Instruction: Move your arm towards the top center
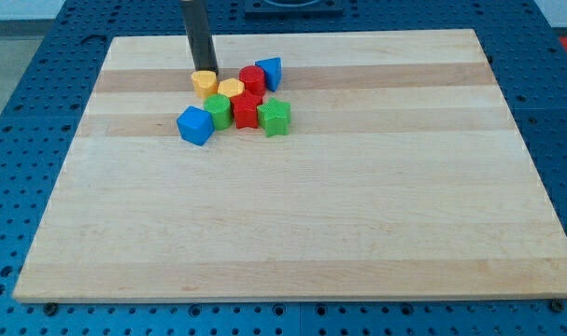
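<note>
My rod comes down from the view's top and its tip (205, 72) touches the top edge of a yellow block (204, 84). A cluster of blocks sits in the upper left-centre of the wooden board (292, 215). A second yellow block (231, 89) lies just right of the first. A red cylinder (252, 79) and a blue triangular block (270, 71) are to the right. Below are a green block (218, 111), a red star-like block (247, 110), a green star-like block (275, 118) and a blue cube (195, 125).
The board lies on a blue perforated table (21, 93) that shows on all sides. A dark fixture (292, 7) sits beyond the board's top edge.
</note>
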